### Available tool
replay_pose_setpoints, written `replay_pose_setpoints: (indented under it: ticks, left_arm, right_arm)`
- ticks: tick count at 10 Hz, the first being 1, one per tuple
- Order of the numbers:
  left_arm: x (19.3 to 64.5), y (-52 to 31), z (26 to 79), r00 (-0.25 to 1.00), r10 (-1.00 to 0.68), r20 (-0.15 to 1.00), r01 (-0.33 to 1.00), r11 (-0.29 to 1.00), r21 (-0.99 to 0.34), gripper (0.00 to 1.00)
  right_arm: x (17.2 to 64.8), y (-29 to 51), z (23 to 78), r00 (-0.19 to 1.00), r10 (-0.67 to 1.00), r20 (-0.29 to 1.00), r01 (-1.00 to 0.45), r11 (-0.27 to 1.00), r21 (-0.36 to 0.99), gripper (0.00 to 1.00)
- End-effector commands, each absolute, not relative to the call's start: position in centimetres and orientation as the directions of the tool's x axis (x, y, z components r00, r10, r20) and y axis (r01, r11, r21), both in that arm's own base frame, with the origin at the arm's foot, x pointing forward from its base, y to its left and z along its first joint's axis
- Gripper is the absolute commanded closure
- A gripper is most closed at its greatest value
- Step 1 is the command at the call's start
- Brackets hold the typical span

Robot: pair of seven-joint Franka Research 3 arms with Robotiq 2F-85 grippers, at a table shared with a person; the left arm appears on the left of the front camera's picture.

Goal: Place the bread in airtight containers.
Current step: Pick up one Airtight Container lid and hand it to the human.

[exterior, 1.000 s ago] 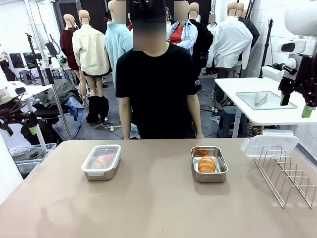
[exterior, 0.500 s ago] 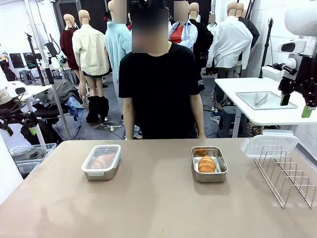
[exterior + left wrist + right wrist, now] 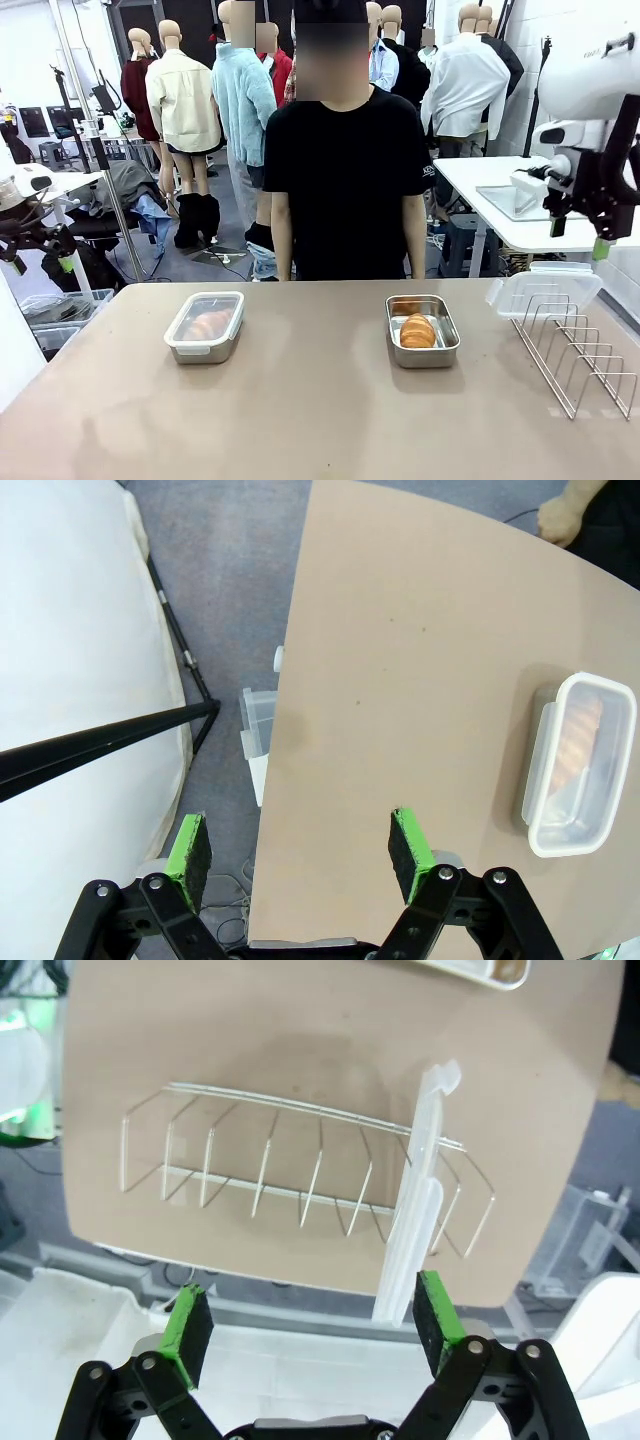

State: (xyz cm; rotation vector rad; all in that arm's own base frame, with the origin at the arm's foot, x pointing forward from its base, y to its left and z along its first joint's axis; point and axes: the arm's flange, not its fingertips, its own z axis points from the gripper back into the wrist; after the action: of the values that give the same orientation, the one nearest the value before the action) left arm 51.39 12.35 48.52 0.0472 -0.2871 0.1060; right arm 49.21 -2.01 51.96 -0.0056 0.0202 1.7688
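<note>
Currently the two airtight containers sit on the tan table (image 3: 300, 420), well apart from each other. The lidded container (image 3: 205, 326) lies toward the robot's left with its clear cover on, and one croissant (image 3: 208, 322) shows dimly through the plastic. The open container (image 3: 422, 331) lies toward the right, with a second croissant (image 3: 417, 331) resting uncovered inside it. A loose clear lid (image 3: 545, 292) stands propped on edge in the far end of the wire rack (image 3: 580, 365), near the table's right edge. The left gripper (image 3: 300, 845) hangs beyond the table's left edge, its fingers spread wide with nothing between them. The right gripper (image 3: 578, 236) hovers high above the rack, its fingers likewise spread and empty. A person (image 3: 345, 170) in a black T-shirt stands at the far side of the table.
</note>
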Motion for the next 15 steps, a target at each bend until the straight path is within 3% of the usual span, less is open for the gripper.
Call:
replay_pose_setpoints:
  ticks: [1, 4, 10, 15]
  left_arm:
    - [51.4, 12.3, 48.7, 0.952, 0.104, 0.287, -0.120, 0.992, 0.040, 0.08]
    - [51.4, 12.3, 48.7, 0.952, 0.104, 0.287, -0.120, 0.992, 0.040, 0.08]
    - [51.4, 12.3, 48.7, 0.952, 0.104, 0.287, -0.120, 0.992, 0.040, 0.08]
    - [51.4, 12.3, 48.7, 0.952, 0.104, 0.287, -0.120, 0.992, 0.040, 0.08]
  right_arm:
    - [50.5, -2.9, 49.7, -0.159, 0.986, 0.054, -0.987, -0.158, -0.018, 0.00]
    - [51.8, -2.9, 46.8, -0.103, 0.989, 0.107, -0.994, -0.106, 0.021, 0.00]
    - [54.0, -3.1, 43.6, 0.064, 0.997, 0.047, -0.991, 0.069, -0.112, 0.00]
    - [54.7, -3.3, 43.5, 0.069, 0.997, 0.045, -0.993, 0.072, -0.091, 0.00]
